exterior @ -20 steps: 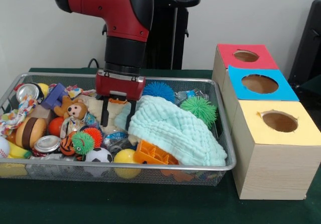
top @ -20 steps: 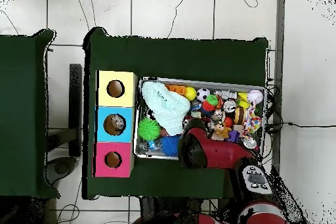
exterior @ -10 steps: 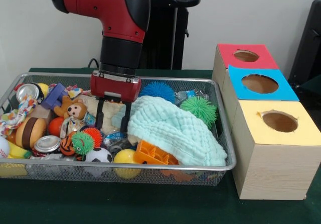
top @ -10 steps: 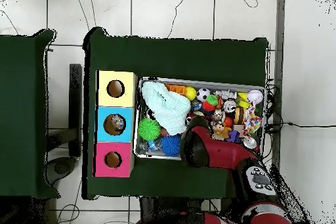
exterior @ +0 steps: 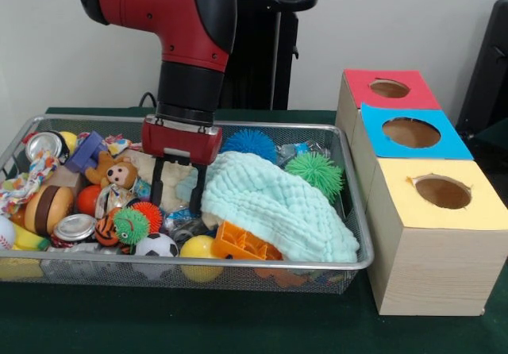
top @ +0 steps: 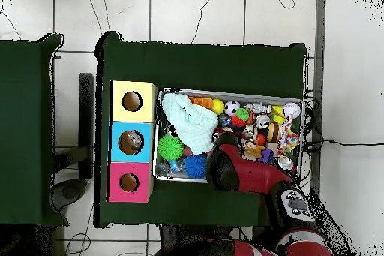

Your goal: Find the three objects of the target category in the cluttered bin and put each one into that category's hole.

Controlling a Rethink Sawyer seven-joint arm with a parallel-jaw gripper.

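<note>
The wire-mesh bin (exterior: 262, 263) is full of toys and also shows in the overhead view (top: 225, 92). My gripper (exterior: 175, 203) hangs into its middle, open, with its fingers (exterior: 157, 186) straddling a beige plush just left of the mint cloth (exterior: 270, 203). A wrinkly clear bluish plastic lump (exterior: 182, 218) lies just below the fingertips. Another clear lump (exterior: 295, 151) lies at the back beside the green spiky ball (exterior: 314, 171). The blue-topped hole (exterior: 411, 132) is the middle one of the box row; from overhead (top: 133, 141) a greyish lump shows inside it. The arm (top: 240, 170) hides the gripper from overhead.
Red-topped (exterior: 389, 89) and yellow-topped (exterior: 442, 192) holes flank the blue one. The bin also holds a blue spiky ball (exterior: 251, 142), a monkey plush (exterior: 119, 175), metal cans (exterior: 74, 227), a football (exterior: 156, 245), an orange block (exterior: 242, 243) and a yellow ball (exterior: 198, 248).
My gripper has shifted a little to the picture's left in the front view. It stays open. The toys have not visibly moved.
</note>
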